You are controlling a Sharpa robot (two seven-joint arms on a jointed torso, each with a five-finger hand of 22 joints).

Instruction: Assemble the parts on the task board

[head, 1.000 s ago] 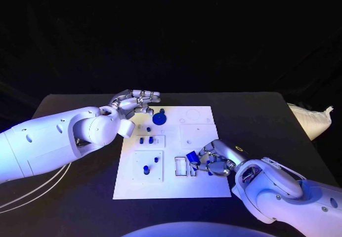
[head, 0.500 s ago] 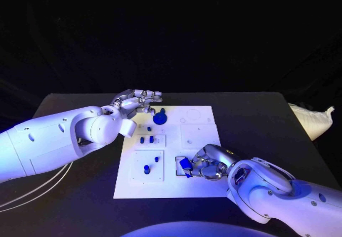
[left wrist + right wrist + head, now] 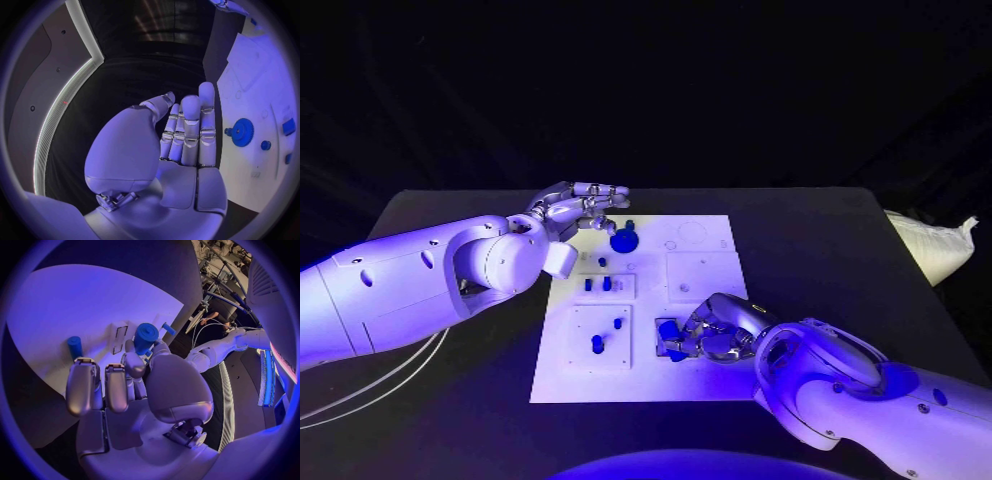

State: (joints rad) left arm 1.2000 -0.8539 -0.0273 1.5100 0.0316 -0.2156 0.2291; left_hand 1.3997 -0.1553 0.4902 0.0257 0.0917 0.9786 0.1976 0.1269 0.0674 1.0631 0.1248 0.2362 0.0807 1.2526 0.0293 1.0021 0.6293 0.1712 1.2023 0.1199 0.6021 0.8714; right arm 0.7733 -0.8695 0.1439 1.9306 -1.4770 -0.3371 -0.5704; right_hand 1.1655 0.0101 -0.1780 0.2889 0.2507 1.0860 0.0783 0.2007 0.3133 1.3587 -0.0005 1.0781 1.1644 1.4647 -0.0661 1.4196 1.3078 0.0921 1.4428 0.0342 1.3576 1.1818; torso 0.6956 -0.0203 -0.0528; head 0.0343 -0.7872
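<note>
Right hand point(image 3: 711, 335) grips a blue part point(image 3: 669, 329) between curled fingers, low over the white task board point(image 3: 708, 385) at the slot point(image 3: 666, 340) along the board's near middle. Seen from the right wrist camera, the same hand point(image 3: 134, 385) pinches the blue part point(image 3: 146, 337) at its fingertips, just beside the narrow slot point(image 3: 119, 339), with a blue peg point(image 3: 75, 346) standing on the board beyond the fingers. Left hand point(image 3: 577, 208) hovers at the board's far corner, fingers together and lightly bent, holding nothing; a blue gear point(image 3: 623, 240) lies on the board just beside its fingertips. From the left wrist camera, that hand point(image 3: 181, 145) is an empty palm, the blue gear point(image 3: 242, 132) near its fingers. The task board rests on the black bench point(image 3: 826, 240).
</note>
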